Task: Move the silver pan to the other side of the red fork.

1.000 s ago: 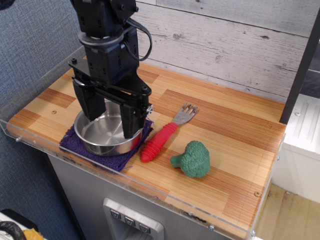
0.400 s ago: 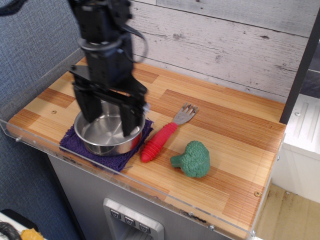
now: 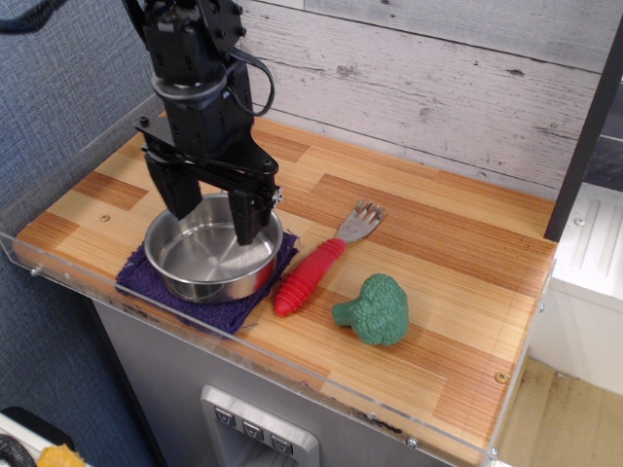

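The silver pan (image 3: 209, 261) sits on a purple cloth (image 3: 146, 282) at the front left of the wooden counter. The red fork (image 3: 316, 265) lies just right of the pan, tines pointing to the back right. My black gripper (image 3: 211, 216) hangs over the back part of the pan, open, with one finger (image 3: 178, 195) at the left and the other (image 3: 246, 216) over the pan's right side. It holds nothing. The fingertips are a little above the pan's rim.
A green toy broccoli (image 3: 374, 309) lies right of the fork's handle. A clear plastic rim (image 3: 292, 375) runs along the counter's front and left edges. A grey plank wall (image 3: 438, 88) stands behind.
My gripper has come down a little and shifted to the back; its fingers still stand above the rim. The pan has not moved.
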`<state>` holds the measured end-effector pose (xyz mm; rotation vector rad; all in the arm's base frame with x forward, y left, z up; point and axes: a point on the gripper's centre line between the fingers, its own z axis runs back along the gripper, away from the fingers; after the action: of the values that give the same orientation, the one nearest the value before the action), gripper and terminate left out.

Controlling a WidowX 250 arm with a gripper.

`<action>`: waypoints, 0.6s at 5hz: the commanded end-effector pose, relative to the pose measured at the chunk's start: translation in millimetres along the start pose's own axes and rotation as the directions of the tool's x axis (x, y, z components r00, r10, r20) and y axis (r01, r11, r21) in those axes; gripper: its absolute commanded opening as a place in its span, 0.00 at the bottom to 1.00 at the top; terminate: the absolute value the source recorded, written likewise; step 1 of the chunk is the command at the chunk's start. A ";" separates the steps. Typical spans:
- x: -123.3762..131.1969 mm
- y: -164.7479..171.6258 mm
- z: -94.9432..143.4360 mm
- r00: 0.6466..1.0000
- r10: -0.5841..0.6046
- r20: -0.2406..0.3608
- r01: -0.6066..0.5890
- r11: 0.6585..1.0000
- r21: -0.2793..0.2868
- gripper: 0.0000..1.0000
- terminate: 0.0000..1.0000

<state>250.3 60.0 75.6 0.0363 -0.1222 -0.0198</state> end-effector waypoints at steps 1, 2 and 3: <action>1.1 -28.0 6.6 0.985 -0.162 0.052 0.161 0.987 0.014 1.00 0.00; 4.2 -32.8 2.0 0.984 -0.176 0.038 0.175 0.984 0.012 1.00 0.00; 10.4 -28.0 -9.9 0.987 -0.158 -0.003 0.158 0.987 0.005 1.00 0.00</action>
<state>255.1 29.4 54.3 0.0396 -0.0771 -0.1844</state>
